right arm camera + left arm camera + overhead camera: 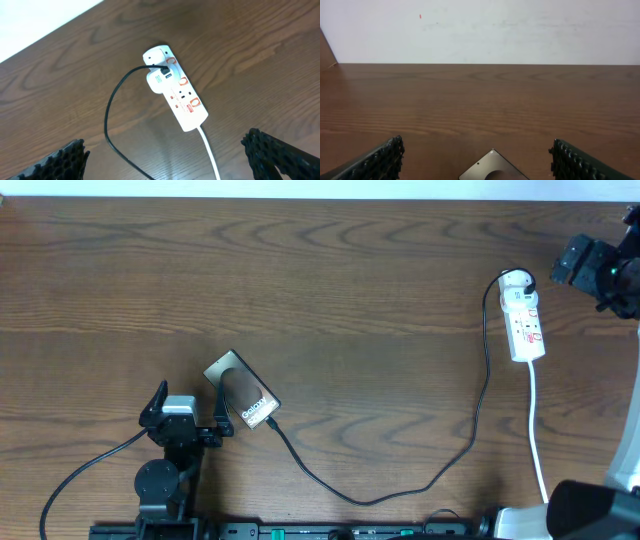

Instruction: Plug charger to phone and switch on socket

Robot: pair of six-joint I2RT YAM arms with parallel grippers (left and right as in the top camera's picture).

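Both open and empty, the left tool (476,147) sits just beside the dark flat rectangular phone (242,392) and the right tool (165,145) hangs over the white power strip (175,95); the thin black charger cable (487,360) lying between them looks light and limp, best pinched at its stiff plug.

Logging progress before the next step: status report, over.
Left end effector open, right end effector open. Charger runs from socket to phone. Nothing blocking.

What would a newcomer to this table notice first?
The white power strip stands out at the far right of the table, with a long black cable curving from it to the dark phone left of centre. The left claw and right claw stand open.
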